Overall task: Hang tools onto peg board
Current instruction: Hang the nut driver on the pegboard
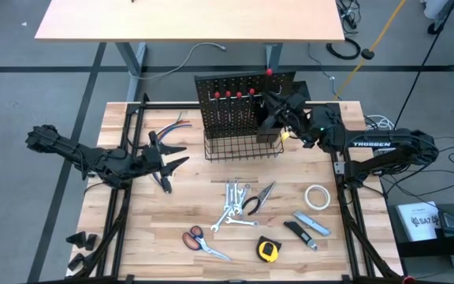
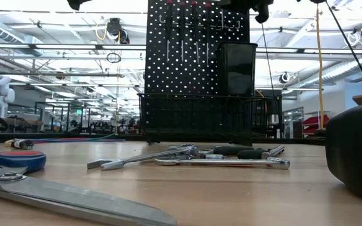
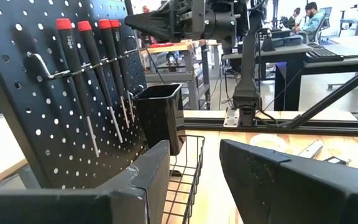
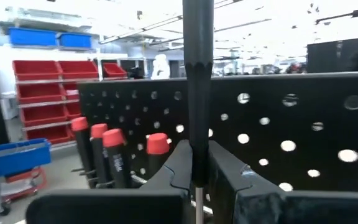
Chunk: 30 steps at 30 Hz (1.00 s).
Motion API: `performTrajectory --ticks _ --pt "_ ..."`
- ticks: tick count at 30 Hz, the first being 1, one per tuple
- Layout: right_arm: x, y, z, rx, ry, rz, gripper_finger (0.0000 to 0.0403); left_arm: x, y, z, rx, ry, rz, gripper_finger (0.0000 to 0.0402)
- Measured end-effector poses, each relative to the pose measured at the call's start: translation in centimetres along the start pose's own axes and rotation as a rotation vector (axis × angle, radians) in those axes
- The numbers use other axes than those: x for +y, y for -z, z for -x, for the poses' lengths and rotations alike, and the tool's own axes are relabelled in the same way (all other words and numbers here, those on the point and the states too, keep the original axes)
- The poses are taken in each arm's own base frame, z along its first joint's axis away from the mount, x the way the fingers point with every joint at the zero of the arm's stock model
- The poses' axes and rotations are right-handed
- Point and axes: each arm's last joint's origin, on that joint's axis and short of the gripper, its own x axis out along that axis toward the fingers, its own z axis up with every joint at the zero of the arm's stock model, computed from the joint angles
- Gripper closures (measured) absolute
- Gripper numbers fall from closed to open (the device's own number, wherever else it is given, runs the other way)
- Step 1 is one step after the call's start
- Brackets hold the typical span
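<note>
high view: my right gripper (image 1: 278,101) is up at the top right of the peg board (image 1: 228,114), closed on a screwdriver (image 1: 269,72) whose red cap shows above the board's top edge; four screwdrivers (image 1: 228,95) already hang in a row. my left gripper (image 1: 172,154) waits left of the wire basket (image 1: 243,147), fingers partly apart, holding nothing. wrenches (image 1: 232,207), pliers (image 1: 257,201), scissors (image 1: 202,241), tape measure (image 1: 268,250), utility knife (image 1: 312,225) and tape roll (image 1: 316,197) lie on the table (image 1: 156,237).
low view: wrenches (image 2: 187,158) lie flat before the basket (image 2: 206,118); the black cup (image 2: 236,68) sits on the board.
left wrist view: my half-open fingers (image 3: 148,177) are empty; the hung screwdrivers (image 3: 95,68) rest on a hook.
right wrist view: my fingers (image 4: 176,168) pinch the black handle (image 4: 197,87), upright, near the hung red caps (image 4: 114,140).
handling: judged light, stiff and smooth, so likely to slip or swing; best gripped on the handle.
</note>
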Motion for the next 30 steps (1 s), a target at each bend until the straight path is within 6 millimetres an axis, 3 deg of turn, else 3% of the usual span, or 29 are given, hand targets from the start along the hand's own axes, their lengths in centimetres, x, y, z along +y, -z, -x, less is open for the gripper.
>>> performTrajectory --ticks 23,30 --pt "0.7 2.3 -1.3 0.025 0.115 0.079 0.0386 0.0 0.1 0.0 0.006 0.002 -0.002 0.0253" --pt "0.7 2.3 -1.3 0.029 0.111 0.081 0.0334 0.0 0.1 0.0 0.006 0.002 -0.002 0.0253"
